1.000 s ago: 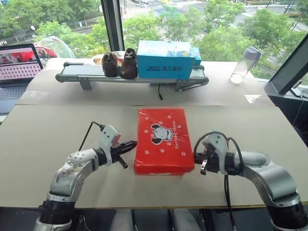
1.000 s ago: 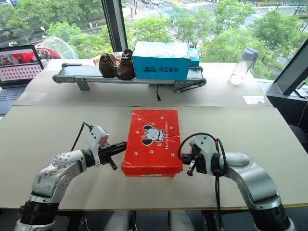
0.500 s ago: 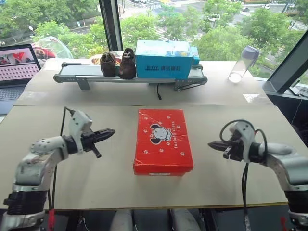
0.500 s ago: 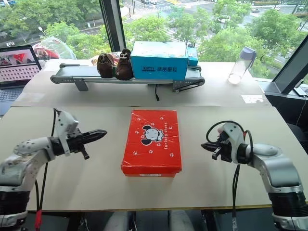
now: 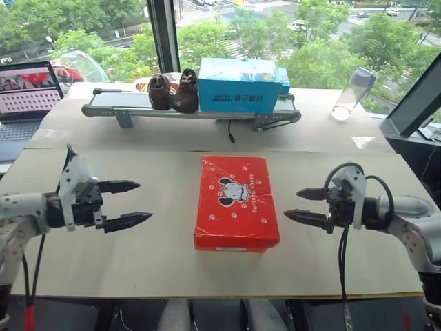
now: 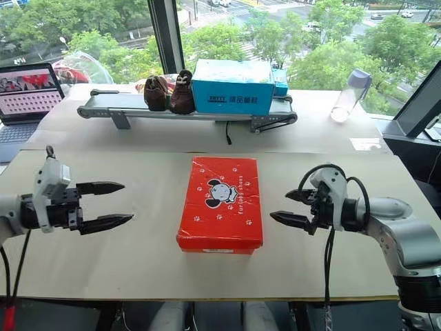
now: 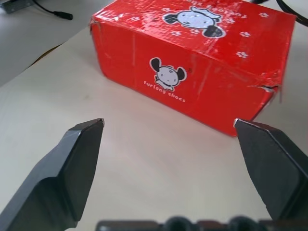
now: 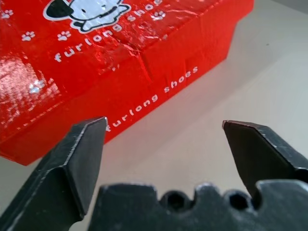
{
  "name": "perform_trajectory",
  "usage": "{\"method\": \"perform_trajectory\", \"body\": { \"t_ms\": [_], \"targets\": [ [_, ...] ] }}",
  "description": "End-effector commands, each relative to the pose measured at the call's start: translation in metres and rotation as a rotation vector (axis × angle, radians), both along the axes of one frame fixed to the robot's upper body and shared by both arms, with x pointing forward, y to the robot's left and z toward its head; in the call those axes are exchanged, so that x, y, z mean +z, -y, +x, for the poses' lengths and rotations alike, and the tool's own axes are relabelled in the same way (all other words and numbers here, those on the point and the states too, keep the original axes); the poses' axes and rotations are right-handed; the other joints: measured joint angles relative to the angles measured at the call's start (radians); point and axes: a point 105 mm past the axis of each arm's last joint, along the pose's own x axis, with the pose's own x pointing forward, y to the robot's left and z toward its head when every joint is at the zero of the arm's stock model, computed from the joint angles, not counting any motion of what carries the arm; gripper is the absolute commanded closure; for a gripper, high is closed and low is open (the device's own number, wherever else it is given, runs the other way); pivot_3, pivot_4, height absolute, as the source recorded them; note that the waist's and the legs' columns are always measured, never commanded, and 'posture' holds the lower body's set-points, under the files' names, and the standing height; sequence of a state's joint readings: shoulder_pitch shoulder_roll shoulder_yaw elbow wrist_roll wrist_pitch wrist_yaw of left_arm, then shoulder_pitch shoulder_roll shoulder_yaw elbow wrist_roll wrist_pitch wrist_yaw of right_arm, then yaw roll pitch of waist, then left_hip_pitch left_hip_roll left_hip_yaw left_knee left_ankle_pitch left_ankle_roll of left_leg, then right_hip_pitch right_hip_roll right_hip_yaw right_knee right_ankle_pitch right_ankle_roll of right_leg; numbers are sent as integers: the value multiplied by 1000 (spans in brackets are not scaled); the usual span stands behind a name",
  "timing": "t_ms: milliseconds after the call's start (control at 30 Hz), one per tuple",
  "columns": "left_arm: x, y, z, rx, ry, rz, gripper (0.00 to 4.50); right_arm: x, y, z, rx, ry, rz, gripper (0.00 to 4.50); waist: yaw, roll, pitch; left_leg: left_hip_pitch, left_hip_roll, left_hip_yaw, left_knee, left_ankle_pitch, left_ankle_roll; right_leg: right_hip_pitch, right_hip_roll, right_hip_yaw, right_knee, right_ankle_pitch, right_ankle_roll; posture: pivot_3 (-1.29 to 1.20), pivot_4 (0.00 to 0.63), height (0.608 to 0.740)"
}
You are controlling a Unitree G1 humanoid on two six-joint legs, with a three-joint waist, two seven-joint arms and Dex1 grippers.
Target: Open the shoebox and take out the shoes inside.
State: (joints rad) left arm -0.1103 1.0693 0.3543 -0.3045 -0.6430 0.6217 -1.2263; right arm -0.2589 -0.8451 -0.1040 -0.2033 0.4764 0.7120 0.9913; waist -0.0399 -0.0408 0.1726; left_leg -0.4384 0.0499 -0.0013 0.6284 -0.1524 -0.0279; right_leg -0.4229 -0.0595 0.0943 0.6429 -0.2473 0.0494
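Shoebox [image 5: 237, 202] closed at the middle of the table [image 5: 165, 172], flanked by 2 arms.
Left gripper [image 5: 126, 204] stood apart from one of its long sides and right gripper [image 5: 303, 205] close to the other, jaws released and empty, pointing inward, apparently staged to reach its lid; the shoes presumably lay hidden inside.

Both arms reach forward over the counter [image 5: 165, 269], one on each side of the red shoebox [image 5: 236, 202], and the right one is close to it, the left one farther off. The left claw [image 5: 127, 203] points in toward the shoebox with its two black fingers spread wide and nothing between them. The right claw [image 5: 302, 205] mirrors it from the other side, also gaping and empty, its cable looping over the wrist.
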Motion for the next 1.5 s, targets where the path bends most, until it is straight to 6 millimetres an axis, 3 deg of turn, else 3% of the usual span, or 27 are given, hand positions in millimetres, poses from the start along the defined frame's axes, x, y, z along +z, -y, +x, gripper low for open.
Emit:
{"method": "perform_trajectory", "body": {
  "t_ms": [33,133,233,333,467,600,700,833,1000,1100,1200,1367,1500],
  "targets": [
    [31,12,-10,-68,31,34,0,-4,10,10,-23,41,-49,60,0,0,0,0,0,0,0,0,0,0,0,0,0,0,0,0,150,740],
    [44,15,-14,-79,33,69,0,-7,13,12,-17,25,-73,60,-2,1,1,-1,0,0,-1,0,0,-1,0,0,0,0,1,0,150,740],
    [61,21,-20,-100,40,84,0,-9,9,12,20,1,-66,777,-7,0,1,-1,0,0,-2,0,0,-2,1,0,1,2,5,0,150,740],
    [68,24,-25,-112,31,115,0,-14,3,16,59,14,-97,1809,-9,0,1,0,1,0,-2,0,0,-2,2,0,2,2,6,0,150,740],
    [76,28,-29,-124,27,163,0,-30,-22,23,159,14,-120,3147,-11,0,2,1,1,0,-1,0,0,-1,2,0,2,0,0,0,150,740],
    [81,35,-33,-145,25,191,0,-33,-50,31,240,16,-69,4467,-11,0,3,1,1,0,-1,0,0,-1,2,0,3,0,1,0,150,740],
    [90,36,-34,-122,23,168,0,-29,-61,31,299,18,-50,4467,-8,0,3,0,0,0,-1,0,0,-1,2,1,3,2,6,0,150,740],
    [95,29,-34,-74,24,162,0,-5,-75,23,378,-4,40,4467,-5,0,4,-1,0,0,-1,0,0,-2,2,0,3,2,7,0,150,740],
    [87,17,-35,-19,9,245,0,49,-104,17,523,67,128,4467,-20,1,5,0,1,0,-1,0,0,-3,2,0,5,3,6,0,150,740],
    [83,15,-36,-19,10,299,0,71,-122,18,588,99,165,4467,-31,1,5,1,2,0,-1,0,0,-2,3,0,5,3,5,0,150,740],
    [91,18,-41,-19,36,314,0,102,-171,20,731,194,220,4467,-34,0,6,1,2,0,-2,0,0,-2,3,0,5,2,5,0,150,740],
    [108,19,-50,14,83,325,0,123,-233,26,822,322,253,4467,-36,0,7,0,3,-1,-3,0,0,-5,4,-1,6,2,4,0,150,740],
    [129,25,-67,37,114,324,0,115,-277,30,859,368,216,4467,-33,-1,8,-2,3,-1,-3,0,0,-5,4,-1,6,2,4,0,150,740]
  ]
}}
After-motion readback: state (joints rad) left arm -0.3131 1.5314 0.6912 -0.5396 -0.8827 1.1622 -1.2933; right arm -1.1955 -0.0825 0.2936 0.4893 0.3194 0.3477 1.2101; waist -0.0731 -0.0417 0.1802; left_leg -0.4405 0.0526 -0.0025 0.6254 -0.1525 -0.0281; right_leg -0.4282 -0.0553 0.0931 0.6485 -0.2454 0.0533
